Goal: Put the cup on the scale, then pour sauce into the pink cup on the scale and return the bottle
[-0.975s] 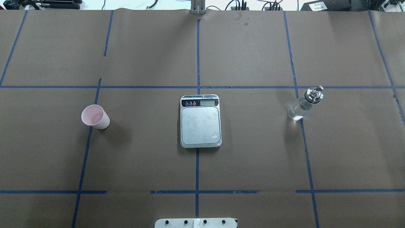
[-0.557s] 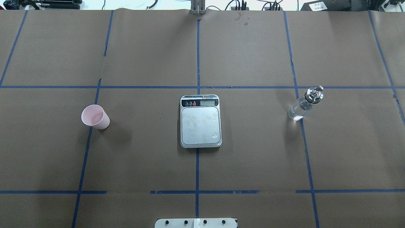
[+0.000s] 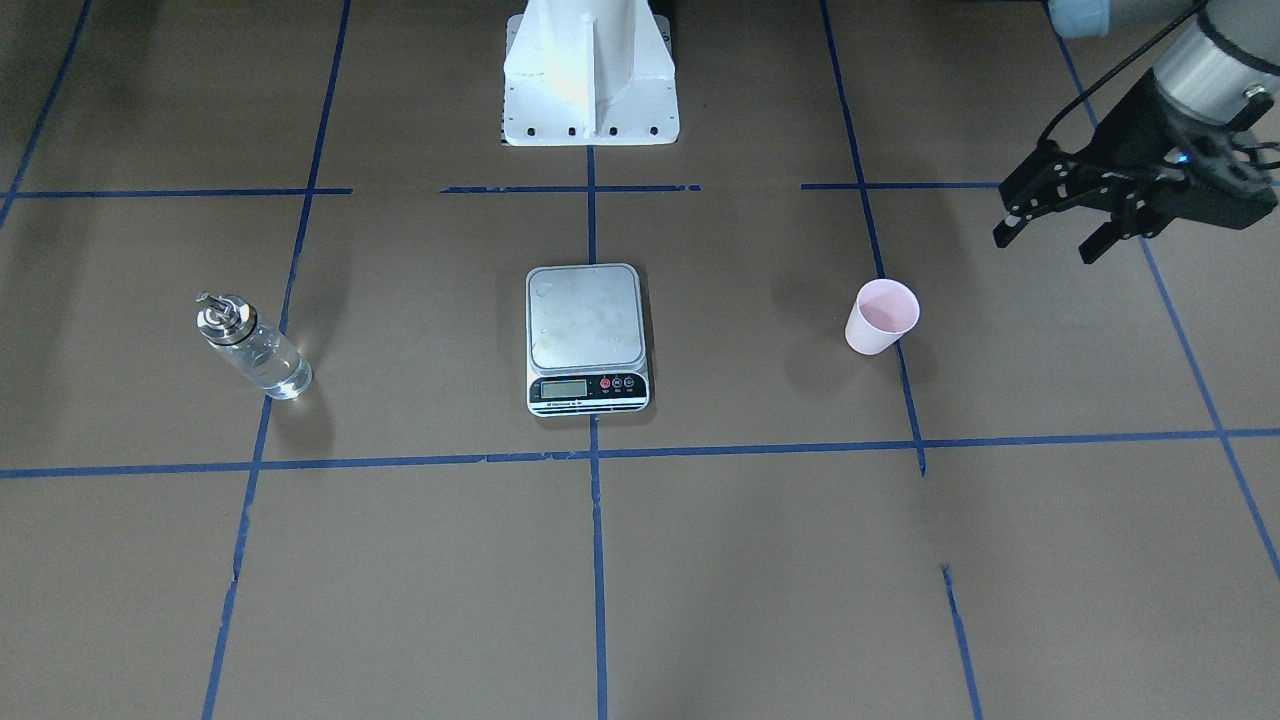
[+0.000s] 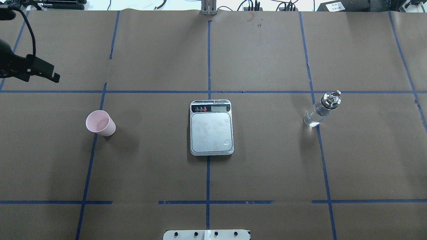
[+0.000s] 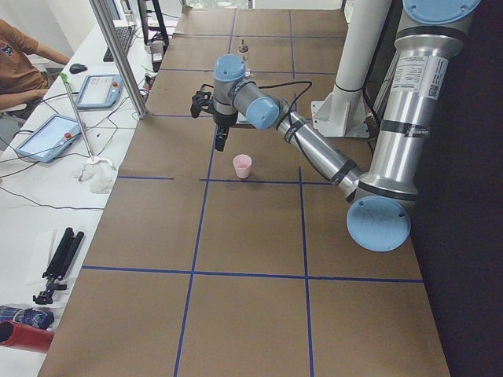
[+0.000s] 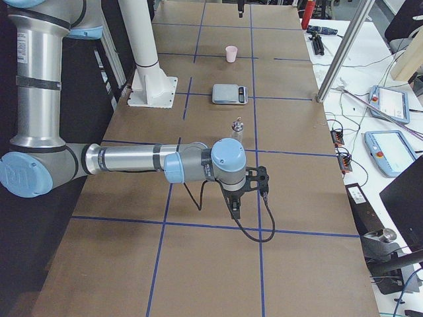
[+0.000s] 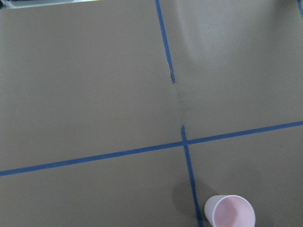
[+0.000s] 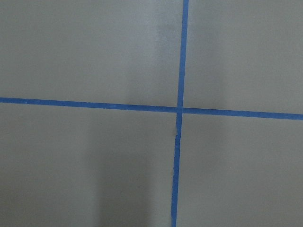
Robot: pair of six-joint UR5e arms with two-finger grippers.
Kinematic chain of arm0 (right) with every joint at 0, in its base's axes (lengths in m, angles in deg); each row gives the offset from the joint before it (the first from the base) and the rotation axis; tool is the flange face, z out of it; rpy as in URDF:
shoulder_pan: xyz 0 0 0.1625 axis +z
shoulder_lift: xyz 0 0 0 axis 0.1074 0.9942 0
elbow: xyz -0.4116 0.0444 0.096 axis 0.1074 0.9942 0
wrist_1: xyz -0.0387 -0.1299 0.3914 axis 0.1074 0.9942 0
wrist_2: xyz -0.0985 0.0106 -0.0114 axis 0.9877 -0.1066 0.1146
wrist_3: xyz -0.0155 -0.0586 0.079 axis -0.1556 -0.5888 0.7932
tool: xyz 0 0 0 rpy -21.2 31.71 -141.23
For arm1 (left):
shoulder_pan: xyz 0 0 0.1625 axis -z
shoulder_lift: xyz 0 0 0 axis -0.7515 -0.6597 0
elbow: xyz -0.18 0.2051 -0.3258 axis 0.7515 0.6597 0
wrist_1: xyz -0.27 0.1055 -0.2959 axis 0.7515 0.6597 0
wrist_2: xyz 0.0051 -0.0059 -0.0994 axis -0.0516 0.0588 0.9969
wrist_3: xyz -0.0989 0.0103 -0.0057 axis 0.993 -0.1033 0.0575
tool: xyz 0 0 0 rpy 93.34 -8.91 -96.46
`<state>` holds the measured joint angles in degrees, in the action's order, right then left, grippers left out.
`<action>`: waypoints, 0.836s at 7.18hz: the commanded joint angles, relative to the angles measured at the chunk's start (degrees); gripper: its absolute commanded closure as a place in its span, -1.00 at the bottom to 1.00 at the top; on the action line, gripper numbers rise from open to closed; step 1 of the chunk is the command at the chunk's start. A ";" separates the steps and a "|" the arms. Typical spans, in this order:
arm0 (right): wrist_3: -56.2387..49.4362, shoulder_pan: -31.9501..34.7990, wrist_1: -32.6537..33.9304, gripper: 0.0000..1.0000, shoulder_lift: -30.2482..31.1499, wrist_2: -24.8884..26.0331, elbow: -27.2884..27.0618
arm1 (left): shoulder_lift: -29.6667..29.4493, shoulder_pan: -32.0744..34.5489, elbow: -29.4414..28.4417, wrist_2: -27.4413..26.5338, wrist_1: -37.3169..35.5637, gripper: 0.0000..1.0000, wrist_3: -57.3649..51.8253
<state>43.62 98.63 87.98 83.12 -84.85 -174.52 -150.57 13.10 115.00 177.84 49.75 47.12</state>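
Note:
The pale pink cup (image 4: 100, 122) stands upright on the brown paper, left of the scale (image 4: 211, 128), whose silver platform is bare apart from some droplets. On the other side of the scale stands the clear glass bottle (image 4: 321, 110) with its silver spout cap, holding clear sauce. My left gripper (image 3: 1045, 240) hovers open and empty, off to the side of the cup (image 3: 882, 315) and above table level. The left wrist view catches the cup (image 7: 229, 212) at its bottom edge. My right gripper (image 6: 234, 208) shows only in the exterior right view, near the bottle (image 6: 236, 129); it is open and empty.
The white robot base (image 3: 590, 70) stands on the near side of the scale (image 3: 587, 335). Blue tape lines grid the paper. A person (image 5: 23, 55) sits at a side desk with tablets (image 5: 47, 137) beyond a metal post (image 5: 118, 55).
My left gripper has come into the overhead view at its left edge, beyond the cup. Cup, scale and bottle have not moved.

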 commanded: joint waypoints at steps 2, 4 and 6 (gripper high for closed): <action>0.03 0.08 0.00 -1.00 -0.03 -0.07 -0.52 | 0.23 -9.23 -7.94 -11.31 7.74 -1.00 14.15; 0.03 0.00 0.00 -1.00 -0.03 -0.07 -0.52 | 0.32 -11.81 -8.30 -11.79 8.66 -1.00 17.91; 0.03 0.00 0.00 -1.00 0.06 -0.07 -0.61 | 0.32 -13.91 -9.44 -11.79 8.58 -1.00 18.00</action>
<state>43.66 98.63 87.98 83.11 -84.92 -175.06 -150.26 0.42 106.35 166.10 58.31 64.81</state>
